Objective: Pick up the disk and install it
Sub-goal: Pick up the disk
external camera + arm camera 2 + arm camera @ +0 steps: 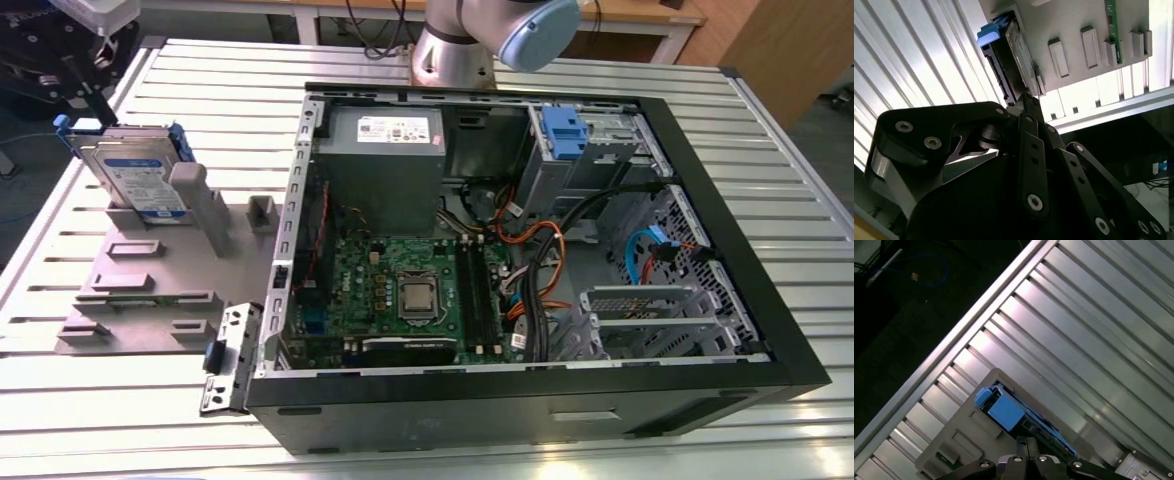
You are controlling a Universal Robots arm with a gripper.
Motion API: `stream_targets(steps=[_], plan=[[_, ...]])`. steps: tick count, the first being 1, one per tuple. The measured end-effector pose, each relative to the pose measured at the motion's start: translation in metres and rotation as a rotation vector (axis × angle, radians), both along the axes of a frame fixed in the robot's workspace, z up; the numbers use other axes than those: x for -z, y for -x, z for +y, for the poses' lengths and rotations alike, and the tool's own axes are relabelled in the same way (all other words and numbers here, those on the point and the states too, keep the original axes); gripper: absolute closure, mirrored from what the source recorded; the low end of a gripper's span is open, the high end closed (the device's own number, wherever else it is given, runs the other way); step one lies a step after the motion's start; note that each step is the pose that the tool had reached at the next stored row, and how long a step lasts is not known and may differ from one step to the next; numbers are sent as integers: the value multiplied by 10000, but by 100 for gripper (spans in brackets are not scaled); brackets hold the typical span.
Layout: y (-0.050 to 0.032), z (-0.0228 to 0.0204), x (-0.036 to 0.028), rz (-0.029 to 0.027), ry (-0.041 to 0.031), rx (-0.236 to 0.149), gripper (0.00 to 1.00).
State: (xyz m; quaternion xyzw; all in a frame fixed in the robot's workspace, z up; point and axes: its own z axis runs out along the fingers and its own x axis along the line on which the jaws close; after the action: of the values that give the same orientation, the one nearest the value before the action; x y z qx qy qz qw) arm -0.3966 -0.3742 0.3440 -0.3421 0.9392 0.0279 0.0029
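The disk (134, 172) stands on edge in the grey stand (147, 290) at the exterior view's left, its white-and-blue label facing out and its blue bracket along the top. My gripper (91, 112) hangs at the disk's upper far corner, right by the blue tab. In the second wrist view the gripper (1026, 100) reaches the end of the disk (1016, 55). In the first wrist view the gripper (1026, 442) sits just behind the disk's blue bracket (1004, 410). The contact itself is hidden.
An open computer case (747, 200) lies on the slatted aluminium table (134, 420) at the exterior view's right. It holds a grey power-supply box (384, 150), a motherboard (400, 290), cables and a blue-fronted drive bay (563, 135). The arm's base (461, 50) stands behind the case.
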Motion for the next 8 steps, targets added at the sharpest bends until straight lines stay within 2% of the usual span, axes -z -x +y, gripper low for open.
stream_targets(steps=[8], plan=[[0,0,6,0,0,-1448,89]])
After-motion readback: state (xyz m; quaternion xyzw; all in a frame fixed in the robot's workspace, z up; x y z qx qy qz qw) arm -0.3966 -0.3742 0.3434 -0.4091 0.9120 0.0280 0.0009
